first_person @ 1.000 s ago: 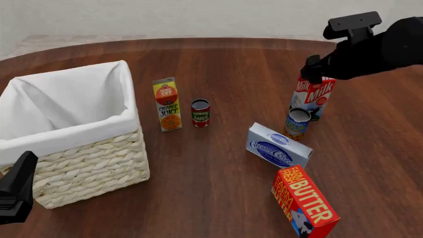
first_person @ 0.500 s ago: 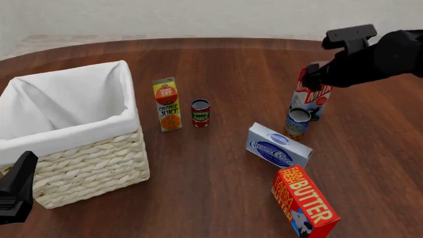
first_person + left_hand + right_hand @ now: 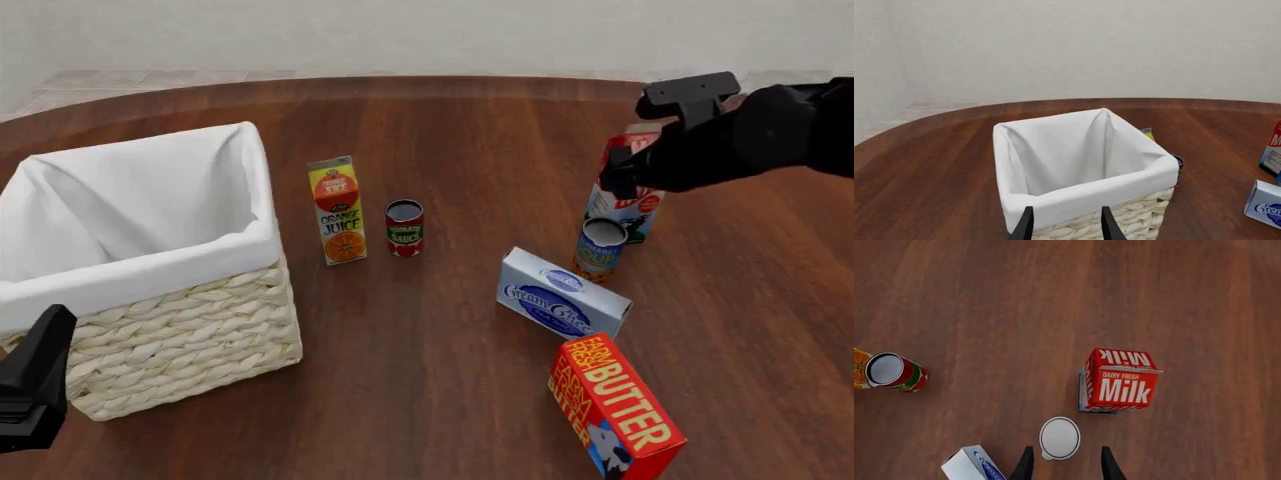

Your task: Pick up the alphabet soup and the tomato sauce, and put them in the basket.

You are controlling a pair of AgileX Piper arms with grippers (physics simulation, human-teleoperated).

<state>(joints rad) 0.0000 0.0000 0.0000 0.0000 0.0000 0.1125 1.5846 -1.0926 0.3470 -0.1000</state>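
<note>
The alphabet soup can (image 3: 601, 248), blue-labelled with a silver top, stands in front of the milk carton (image 3: 638, 200). In the right wrist view its top (image 3: 1059, 437) lies just ahead of my open right gripper (image 3: 1064, 467), still apart from the fingers. In the front view the right gripper (image 3: 618, 183) hangs above the can, across the milk carton. The tomato sauce can (image 3: 404, 228), red with a green band, stands next to the orange juice carton (image 3: 338, 210); it also shows in the right wrist view (image 3: 895, 371). The wicker basket (image 3: 187, 320) sits at the left. My left gripper (image 3: 1066, 227) is open and empty at the basket's near rim (image 3: 1087, 192).
A cream cheese box (image 3: 562, 294) lies just in front of the soup can, with a butter box (image 3: 617, 408) nearer still. The milk carton (image 3: 1121, 380) stands close behind the soup can. The table's curved far edge runs along the back.
My right arm has come down and a little left, now covering the top of the milk carton above the soup can. The left arm and all objects have stayed still.
</note>
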